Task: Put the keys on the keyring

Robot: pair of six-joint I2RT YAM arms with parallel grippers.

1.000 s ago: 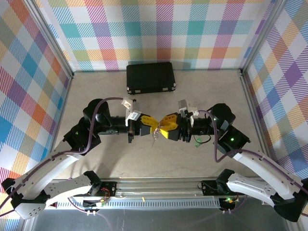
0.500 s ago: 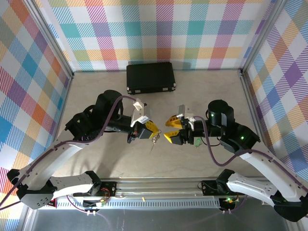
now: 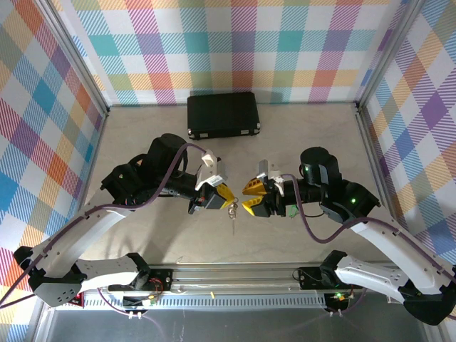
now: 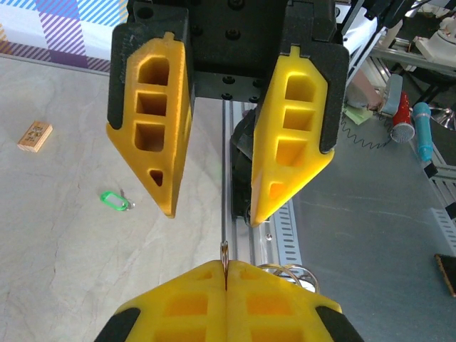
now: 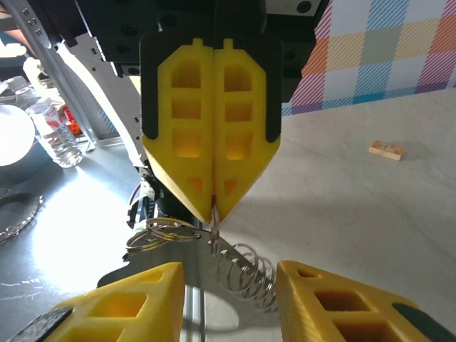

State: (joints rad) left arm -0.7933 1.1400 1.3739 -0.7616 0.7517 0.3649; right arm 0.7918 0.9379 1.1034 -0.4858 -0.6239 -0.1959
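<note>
My left gripper (image 3: pixel 226 198) is shut on the keyring (image 5: pixel 214 229), a thin silver ring pinched edge-on at the fingertips (image 4: pixel 224 265). Smaller silver rings (image 5: pixel 160 232) and a coil-like row of silver pieces (image 5: pixel 249 274) hang from it. In the top view this bundle (image 3: pixel 232 211) dangles above the table. My right gripper (image 3: pixel 247 197) faces the left one a short gap away, open and holding nothing; its fingertips (image 5: pixel 229 269) point at the hanging pieces from the right. A green-headed key (image 4: pixel 115 200) lies on the table, beside the right wrist (image 3: pixel 291 209).
A black rectangular case (image 3: pixel 222 114) lies at the back of the table. A small wooden block (image 5: pixel 386 149) rests on the tabletop. Plaid walls enclose three sides, and a metal rail (image 3: pixel 228 274) runs along the near edge.
A second ago both grippers met fingertip to fingertip at the keyring. The right gripper has since let go and drawn back open. The left keeps its grip, and the bundle now hangs slightly lower.
</note>
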